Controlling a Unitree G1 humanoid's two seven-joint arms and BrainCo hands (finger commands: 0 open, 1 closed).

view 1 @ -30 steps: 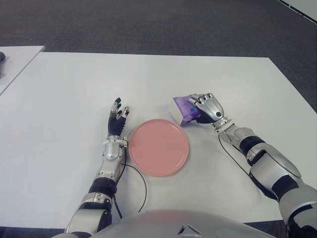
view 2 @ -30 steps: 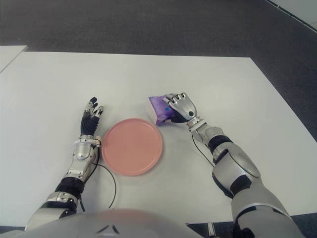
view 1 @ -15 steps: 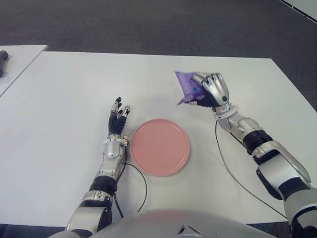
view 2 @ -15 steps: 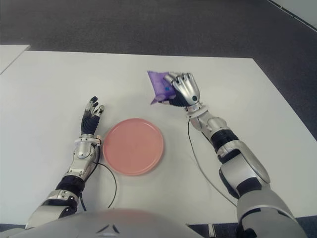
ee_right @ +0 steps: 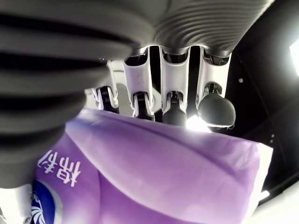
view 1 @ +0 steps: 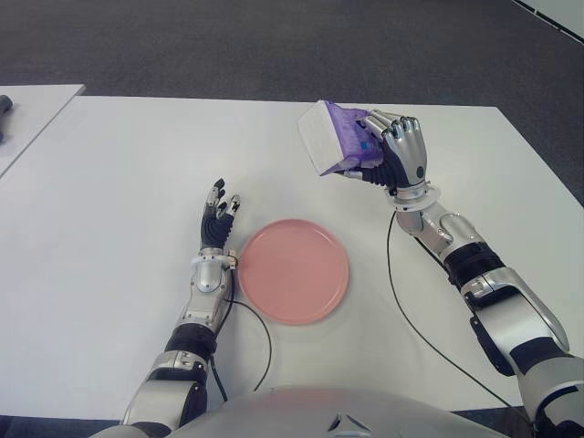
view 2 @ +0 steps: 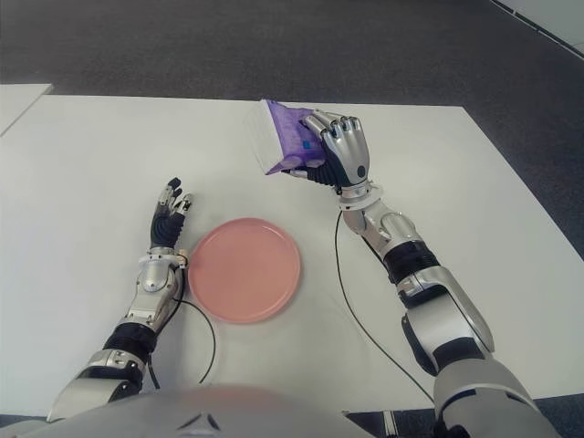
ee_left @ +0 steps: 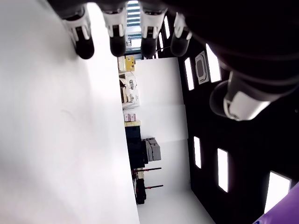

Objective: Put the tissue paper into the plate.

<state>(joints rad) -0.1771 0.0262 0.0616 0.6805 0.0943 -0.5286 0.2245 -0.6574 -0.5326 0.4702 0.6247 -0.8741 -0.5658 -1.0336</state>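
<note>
My right hand [view 1: 388, 151] is shut on the tissue paper pack [view 1: 330, 137], a purple and white packet, and holds it in the air above the white table [view 1: 119, 182], beyond and to the right of the plate. The right wrist view shows the fingers [ee_right: 175, 100] wrapped over the purple wrapper [ee_right: 159, 172]. A round pink plate [view 1: 292, 270] lies flat on the table, nothing in it. My left hand [view 1: 217, 215] shows just left of the plate with its fingers straight and holding nothing.
A black cable [view 1: 251, 342] loops on the table near my left forearm, and another cable [view 1: 411, 319] trails beside my right arm. A second white table [view 1: 32, 109] stands at the far left. Dark carpet [view 1: 274, 46] lies beyond the table's far edge.
My right hand has lifted the tissue pack off the table beside the plate and carried it up and away. The pack has turned, showing its white end. The left hand has not moved.
</note>
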